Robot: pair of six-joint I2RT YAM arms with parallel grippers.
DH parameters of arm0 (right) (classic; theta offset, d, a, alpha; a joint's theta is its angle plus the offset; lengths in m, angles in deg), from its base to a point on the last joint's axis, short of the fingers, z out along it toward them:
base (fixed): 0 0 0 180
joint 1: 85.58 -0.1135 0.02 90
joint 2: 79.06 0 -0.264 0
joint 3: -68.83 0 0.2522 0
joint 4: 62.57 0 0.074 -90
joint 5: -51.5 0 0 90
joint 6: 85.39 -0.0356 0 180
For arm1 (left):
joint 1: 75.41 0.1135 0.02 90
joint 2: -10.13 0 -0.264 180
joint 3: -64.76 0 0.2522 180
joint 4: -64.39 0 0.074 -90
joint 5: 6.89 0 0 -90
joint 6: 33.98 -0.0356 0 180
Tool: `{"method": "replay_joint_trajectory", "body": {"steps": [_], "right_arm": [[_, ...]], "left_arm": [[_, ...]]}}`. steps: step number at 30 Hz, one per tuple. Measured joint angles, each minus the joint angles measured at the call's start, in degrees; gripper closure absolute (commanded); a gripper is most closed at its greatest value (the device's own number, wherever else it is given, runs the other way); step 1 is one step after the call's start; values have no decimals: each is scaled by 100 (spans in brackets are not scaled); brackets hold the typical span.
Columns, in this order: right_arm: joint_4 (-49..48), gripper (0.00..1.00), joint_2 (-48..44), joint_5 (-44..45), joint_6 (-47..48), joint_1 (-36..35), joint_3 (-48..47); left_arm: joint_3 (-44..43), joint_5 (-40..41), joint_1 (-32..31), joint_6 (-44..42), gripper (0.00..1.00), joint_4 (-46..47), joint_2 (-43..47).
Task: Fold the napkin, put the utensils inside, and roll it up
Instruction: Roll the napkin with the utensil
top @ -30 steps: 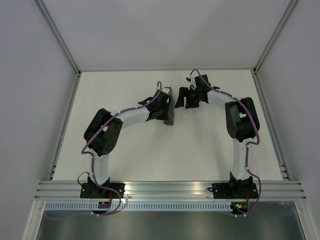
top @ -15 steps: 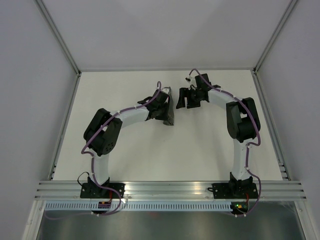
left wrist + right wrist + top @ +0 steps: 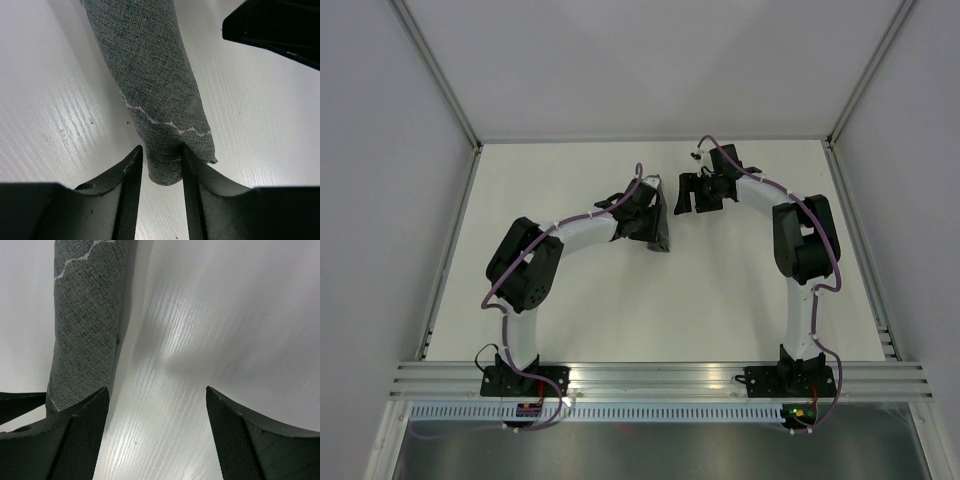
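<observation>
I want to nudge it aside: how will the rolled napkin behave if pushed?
The napkin is a round tube on a smooth table, so it would probably roll. Being woven cloth, it likely sags if lifted by one end, and may loosen.

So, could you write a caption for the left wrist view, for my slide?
Rolled napkin on the table, one end between the left jaws.

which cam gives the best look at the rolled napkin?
Left wrist: the napkin, rolled, runs up mid-frame with its stitching visible and its end between the fingertips of the left claw. Right wrist shows only a stretch along the frame's left edge. Top external shows just a dark strip beside that claw.
</observation>
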Motion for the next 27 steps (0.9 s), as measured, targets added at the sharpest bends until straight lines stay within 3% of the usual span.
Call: {"method": "replay_joint_trajectory", "body": {"steps": [17,22,27], "right_arm": [[52,16,11,61,138,0,0],[201,14,-24,57,262,2,-24],[345,9,-557,-2,411,96,63]], "left_arm": [[2,-173,22,-170,48,-142,337],[4,-260,170,-190,45,-275,997],[251,-271,625,-192,41,-328,2210]]}}
